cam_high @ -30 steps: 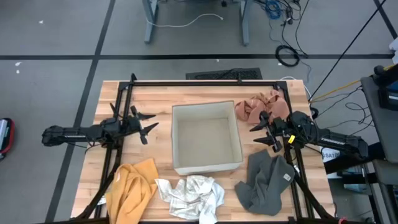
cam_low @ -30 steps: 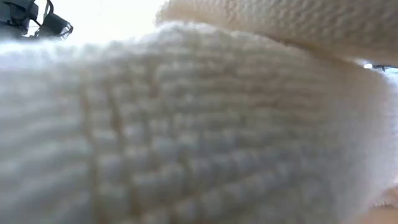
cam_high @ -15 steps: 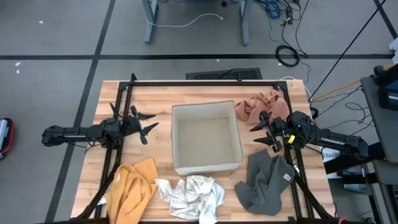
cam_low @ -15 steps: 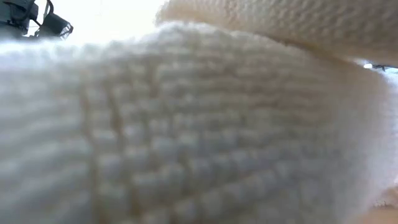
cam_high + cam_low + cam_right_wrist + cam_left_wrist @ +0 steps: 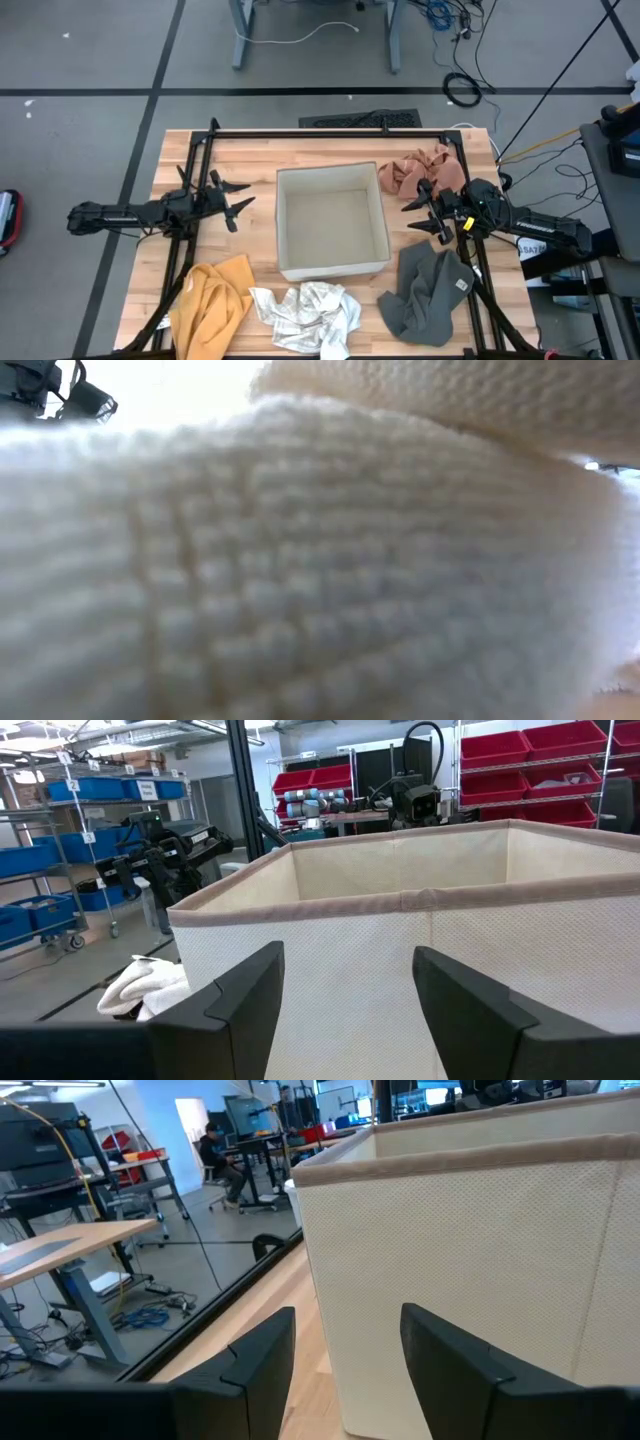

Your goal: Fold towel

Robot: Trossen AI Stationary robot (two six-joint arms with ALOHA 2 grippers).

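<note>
- On the worktop (image 5: 320, 150), a light wooden butcher-block surface framed by a black tube rig, a beige fabric bin (image 5: 332, 220) stands open-topped at the centre.
- Four towels lie crumpled and unfolded around the bin: a pink towel (image 5: 420, 172) at the far right corner, a grey towel (image 5: 425, 295) at the near right, a white towel (image 5: 305, 312) at the near edge in front of the bin, and a yellow towel (image 5: 212, 300) at the near left.
- Left tool (image 5: 238, 199): positioned left of the bin, above bare wood, pointing at the bin's left wall. Its fingers (image 5: 265, 1355) stand apart with nothing between them; the left wrist view shows the bin wall close ahead.
- Right tool (image 5: 425, 212): positioned right of the bin, between the pink towel and the grey towel, pointing at the bin's right wall. Its fingers (image 5: 250, 995) stand apart and hold nothing.
- Low view: filled by pale woven cloth close against the lens; the item cannot be identified.
- Floor: grey with dark seams; black and white cables (image 5: 455, 60) lie beyond the worktop, near the legs of a desk.
- Room background, right wrist view: shelving with red bins (image 5: 560, 760) and blue bins (image 5: 60, 790).
- Room background, left wrist view: a person (image 5: 225, 1160) sits at a desk with monitors.
</note>
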